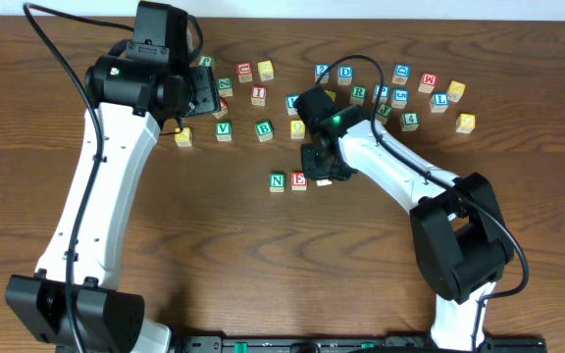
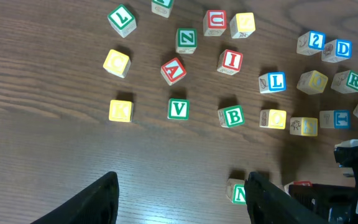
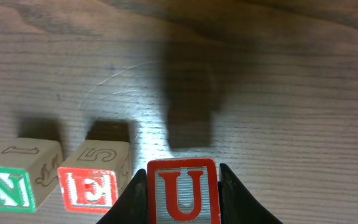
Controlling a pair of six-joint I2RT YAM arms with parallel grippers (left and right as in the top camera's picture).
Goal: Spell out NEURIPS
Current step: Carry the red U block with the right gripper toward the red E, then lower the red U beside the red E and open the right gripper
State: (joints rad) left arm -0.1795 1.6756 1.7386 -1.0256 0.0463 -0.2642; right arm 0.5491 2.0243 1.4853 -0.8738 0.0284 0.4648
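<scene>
Two cubes, N [image 3: 5,190] and E [image 3: 89,186], are seen in a row just left of the right tool [image 3: 183,199], which is clamped on U [image 3: 183,186] over the bench [image 3: 291,93]; E could be knocked askew if U is lowered too close or released tilted.

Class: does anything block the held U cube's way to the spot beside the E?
Nothing visible does. The right gripper holds the U cube next to the E cube; only bare table shows there.
</scene>
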